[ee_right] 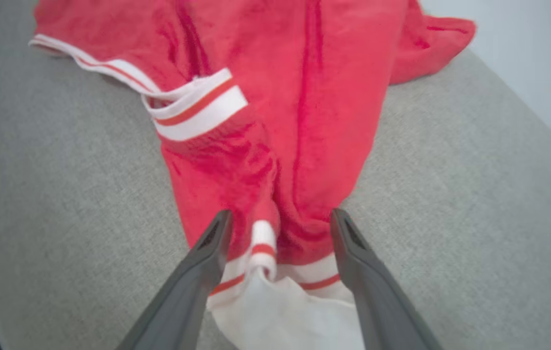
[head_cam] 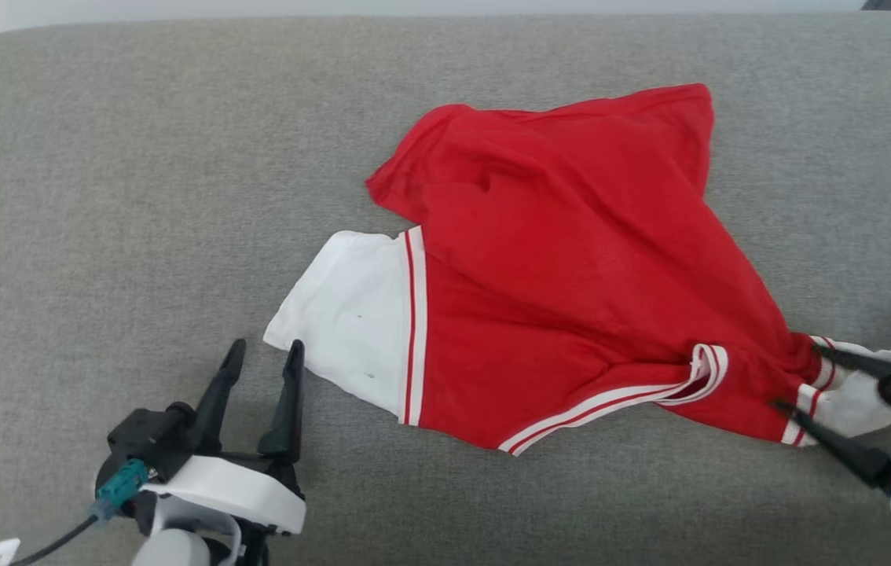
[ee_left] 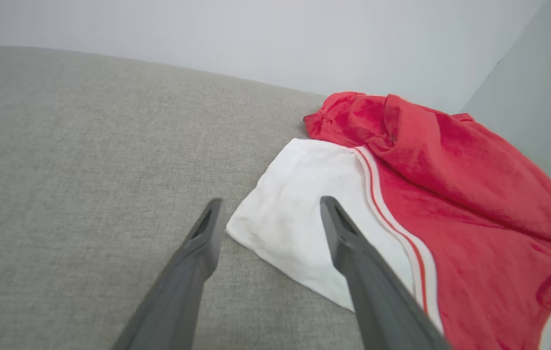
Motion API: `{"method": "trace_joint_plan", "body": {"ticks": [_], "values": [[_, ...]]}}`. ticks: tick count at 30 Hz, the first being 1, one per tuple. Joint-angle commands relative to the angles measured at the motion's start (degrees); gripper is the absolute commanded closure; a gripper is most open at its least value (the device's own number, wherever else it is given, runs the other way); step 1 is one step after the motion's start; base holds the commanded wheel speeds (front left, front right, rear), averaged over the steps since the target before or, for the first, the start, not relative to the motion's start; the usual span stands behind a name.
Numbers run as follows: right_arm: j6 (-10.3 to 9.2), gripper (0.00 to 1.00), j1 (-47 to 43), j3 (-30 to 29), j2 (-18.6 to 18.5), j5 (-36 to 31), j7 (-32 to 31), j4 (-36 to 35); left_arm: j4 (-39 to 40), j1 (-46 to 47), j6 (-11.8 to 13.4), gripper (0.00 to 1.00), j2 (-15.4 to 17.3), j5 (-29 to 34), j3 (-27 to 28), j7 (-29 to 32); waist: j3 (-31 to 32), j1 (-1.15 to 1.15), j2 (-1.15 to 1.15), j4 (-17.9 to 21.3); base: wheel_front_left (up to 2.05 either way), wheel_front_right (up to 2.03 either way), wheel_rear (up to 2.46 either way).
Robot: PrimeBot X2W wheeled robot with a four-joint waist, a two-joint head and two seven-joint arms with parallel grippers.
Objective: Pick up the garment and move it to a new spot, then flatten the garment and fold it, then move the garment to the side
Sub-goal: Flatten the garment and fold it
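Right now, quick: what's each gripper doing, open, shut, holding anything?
Left gripper: open, empty, beside the garment's white sleeve.
Right gripper: open, fingers either side of the other sleeve end, not clamped.

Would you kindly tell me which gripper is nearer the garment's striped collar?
Right. The right gripper straddles the bunched sleeve beside the collar; the left gripper sits by the flat white sleeve.
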State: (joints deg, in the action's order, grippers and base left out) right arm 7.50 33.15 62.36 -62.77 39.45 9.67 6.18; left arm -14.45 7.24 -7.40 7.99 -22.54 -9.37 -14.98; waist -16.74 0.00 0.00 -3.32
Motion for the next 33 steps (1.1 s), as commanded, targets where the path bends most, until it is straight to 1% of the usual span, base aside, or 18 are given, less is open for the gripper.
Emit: {"method": "trace_joint_plan", "body": {"ticks": [1, 3, 5, 8, 10, 13, 15, 18, 20, 23, 24, 25, 27, 31, 32, 33], "values": [[-0.02, 0.00, -1.8, -2.7, 0.5, 0.8, 1.7, 0.7, 0.5, 1.1, -0.1, 0.00, 1.4, 0.6, -0.3, -0.3, 0.3, 0.00, 0.00, 0.6, 0.00, 0.00, 0.00], [-0.02, 0.00, -4.0, -6.8, 1.0, 1.6, 3.4, 1.2, 0.9, 2.2, -0.1, 0.00, 3.4, 0.2, -0.9, -0.3, 0.5, 0.00, 0.00, 1.1, 0.00, 0.00, 0.00], [-0.02, 0.00, -6.6, -11.9, 2.0, 2.8, 4.5, 1.7, 1.2, 3.8, -0.1, 0.00, 6.3, -0.2, -2.2, -0.3, 0.6, 0.00, 0.00, 1.7, 0.00, 0.00, 0.00], [-0.02, 0.00, -11.1, -20.6, 4.3, 2.8, 5.4, 2.7, 1.3, 7.9, -0.1, 0.00, 12.2, -1.9, -6.2, 1.1, 0.6, 0.00, 0.00, 2.7, 0.00, 0.00, 0.00], [-0.02, 0.00, -14.0, -26.7, 6.8, 2.0, 5.5, 2.5, 1.9, 11.5, -0.1, 0.00, 16.3, -5.6, -9.2, 3.7, 0.4, 0.00, 0.00, 3.3, 0.00, 0.00, 0.00], [-0.02, 0.00, -18.4, -35.3, 11.1, -0.1, 5.5, 0.5, 1.6, 16.8, -0.1, 0.00, 23.9, -12.0, -15.1, 11.8, -0.4, 0.00, 0.00, 4.8, 0.00, 0.00, 0.00], [-0.02, 0.00, -21.0, -40.2, 13.9, -2.1, 5.5, -0.8, 1.7, 20.4, -0.1, 0.00, 27.1, -18.5, -19.7, 18.5, -1.1, 0.00, 0.00, 5.8, 0.00, 0.00, 0.00], [-0.02, 0.00, -23.8, -45.4, 17.7, -5.0, 5.6, -3.0, 0.9, 25.2, 0.0, 0.00, 32.3, -27.9, -23.8, 27.5, -2.2, 0.00, 0.00, 7.5, 0.00, 0.00, 0.00], [-0.02, 0.00, -25.2, -47.8, 20.0, -6.4, 5.6, -4.1, 0.0, 27.4, 0.0, 0.00, 34.2, -33.8, -26.1, 33.5, -2.9, 0.00, 0.00, 8.7, 0.00, 0.00, 0.00], [-0.02, 0.00, -26.6, -50.0, 22.4, -8.1, 5.6, -5.3, -1.8, 30.2, -0.1, 0.00, 36.0, -42.2, -28.0, 41.3, -3.8, 0.00, 0.00, 10.2, 0.00, 0.00, 0.00], [-0.02, 0.00, -26.6, -50.0, 22.4, -8.1, 5.6, -5.3, -1.8, 30.2, -0.1, 0.00, 36.0, -42.2, -28.0, 41.3, -3.8, 0.00, 0.00, 10.2, 0.00, 0.00, 0.00], [-0.02, 0.00, -26.8, -50.4, 23.1, -8.4, 5.6, -5.6, -2.6, 30.9, -0.1, 0.00, 36.7, -44.4, -28.4, 43.6, -4.2, 0.00, 0.00, 10.7, 0.00, 0.00, 0.00], [-0.02, 0.00, -27.1, -51.2, 24.2, -8.9, 5.6, -6.1, -4.1, 32.3, -0.1, 0.00, 37.5, -46.9, -29.2, 46.6, -4.8, 0.00, 0.00, 11.6, 0.00, 0.00, 0.00], [-0.02, 0.00, -27.5, -52.2, 25.7, -9.4, 5.6, -6.6, -6.1, 33.9, -0.1, 0.00, 37.1, -51.1, -30.8, 50.2, -5.7, 0.00, 0.00, 13.1, 0.00, 0.00, 0.00], [-0.02, 0.00, -27.6, -52.3, 26.0, -9.5, 5.6, -6.7, -6.0, 34.2, -0.1, 0.02, 36.9, -51.1, -31.4, 50.5, -5.8, 0.00, 0.00, 13.4, 0.00, 0.00, 0.00], [-0.02, 0.00, -27.6, -52.4, 26.2, -9.6, 5.6, -6.8, -6.2, 34.6, -0.1, 0.40, 36.6, -51.3, -31.7, 50.1, -5.9, 0.00, 0.00, 13.5, 0.00, 0.00, 0.00]]}}
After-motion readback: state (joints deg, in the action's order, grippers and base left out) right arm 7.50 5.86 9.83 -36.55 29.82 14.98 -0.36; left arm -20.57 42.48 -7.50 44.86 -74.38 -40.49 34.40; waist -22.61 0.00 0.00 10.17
